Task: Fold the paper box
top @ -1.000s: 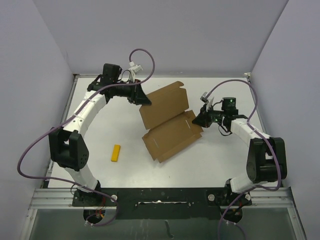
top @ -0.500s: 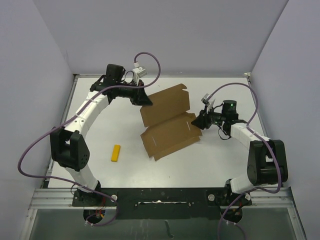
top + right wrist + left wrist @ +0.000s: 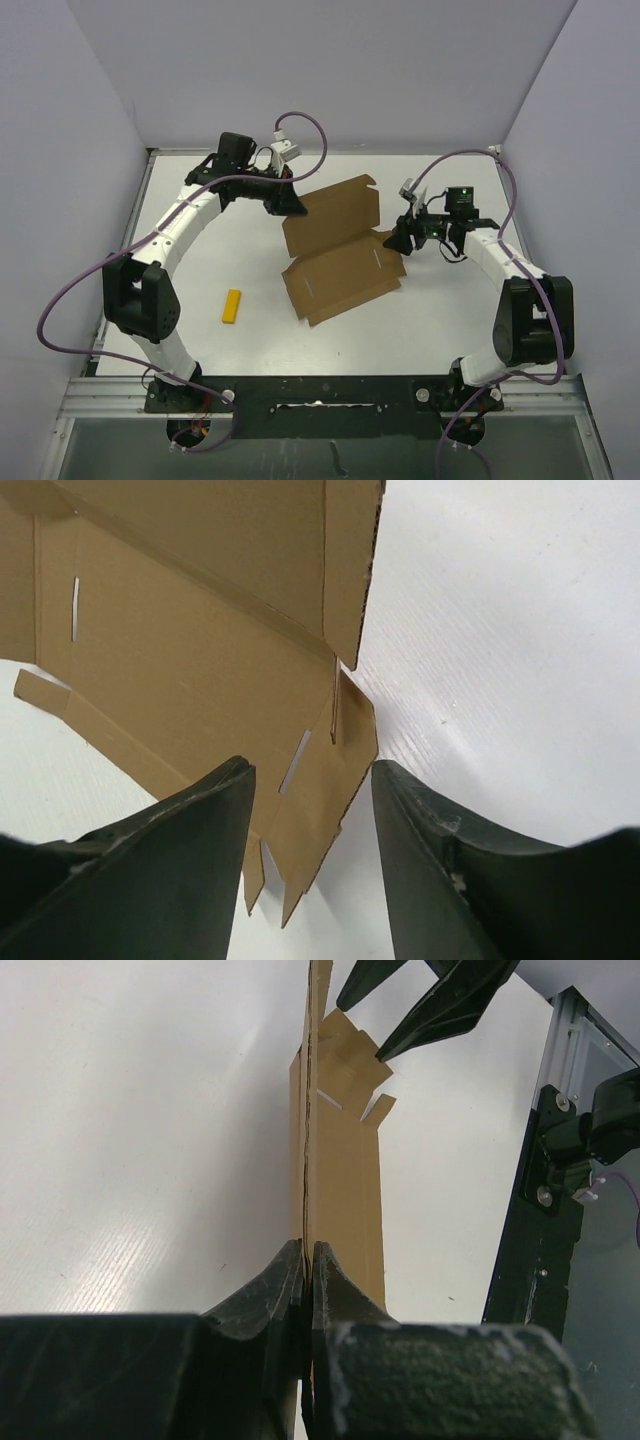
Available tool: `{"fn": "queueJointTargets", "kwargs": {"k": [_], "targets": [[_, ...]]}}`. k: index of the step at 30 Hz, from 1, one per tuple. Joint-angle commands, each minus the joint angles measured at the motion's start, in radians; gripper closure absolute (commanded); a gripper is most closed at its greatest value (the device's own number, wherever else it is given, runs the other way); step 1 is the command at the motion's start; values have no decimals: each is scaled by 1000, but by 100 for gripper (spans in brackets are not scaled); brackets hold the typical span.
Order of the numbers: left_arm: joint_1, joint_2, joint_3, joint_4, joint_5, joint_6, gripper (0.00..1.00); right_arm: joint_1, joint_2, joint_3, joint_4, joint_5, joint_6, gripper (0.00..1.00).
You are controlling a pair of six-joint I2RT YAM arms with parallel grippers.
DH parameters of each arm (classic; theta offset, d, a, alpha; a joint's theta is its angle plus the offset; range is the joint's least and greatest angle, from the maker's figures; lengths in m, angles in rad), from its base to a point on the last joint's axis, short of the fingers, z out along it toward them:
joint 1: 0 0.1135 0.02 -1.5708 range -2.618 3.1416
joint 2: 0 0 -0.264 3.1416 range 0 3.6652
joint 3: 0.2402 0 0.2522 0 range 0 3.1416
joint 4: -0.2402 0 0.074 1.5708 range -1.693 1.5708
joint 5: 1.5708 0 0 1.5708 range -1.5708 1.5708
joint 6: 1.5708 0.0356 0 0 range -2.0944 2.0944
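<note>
Left gripper (image 3: 306,1252) pinches the paper box (image 3: 340,268) edge; right gripper (image 3: 312,780) hangs open beside its corner (nothing held). This one-sided hold may let the raised panel flop flat

Plain lavender walls (image 3: 320,70) enclose a white table (image 3: 400,335).

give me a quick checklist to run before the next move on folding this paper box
1. left pincer gripping the paper box: ok, shut on the cardboard's edge.
2. right pincer free: ok, jaws apart, nothing held.
3. right pincer touching the box: cannot tell, a box corner lies in line with the gap.
4. box folded shut: not ok, its panels are spread open.
5. yellow bar out of the way: ok, it lies apart from the box, on the left arm's side.
</note>
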Motion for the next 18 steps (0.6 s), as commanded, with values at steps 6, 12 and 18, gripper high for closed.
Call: {"fn": "queueJointTargets", "kwargs": {"k": [6,12,18], "targets": [[-5,-68,11,27,7,14,100,8,100,112,-203,9,-118,46],[-6,-76,12,27,10,15,100,-14,140,143,-224,24,-98,48],[-7,-83,12,30,16,12,100,-29,148,149,-223,-23,-80,56]]}}
